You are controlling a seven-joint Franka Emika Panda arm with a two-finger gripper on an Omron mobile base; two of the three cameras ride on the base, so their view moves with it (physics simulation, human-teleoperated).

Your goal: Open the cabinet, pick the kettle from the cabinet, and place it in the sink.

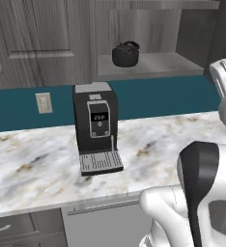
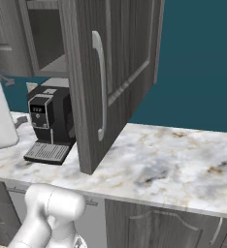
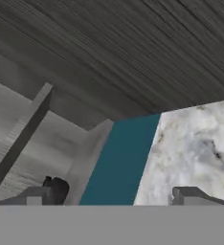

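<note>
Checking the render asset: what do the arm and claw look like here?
The arm is glossy white, with rounded, bulbous link shells and a dark grey-to-black band at a joint. No cables or markings are visible. The claw shows two small, blocky grey fingertips. It is open.

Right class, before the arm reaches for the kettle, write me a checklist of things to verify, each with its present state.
1. Dark grey wood-grain cabinet door swung open: ok.
2. Squat glossy black kettle upright on the shelf: ok.
3. Nothing beside it on the shelf: ok.
4. Boxy black coffee machine stands below the shelf, clear of it: ok.
5. Gripper open and empty: ok.
6. Sink free: cannot tell.
</note>
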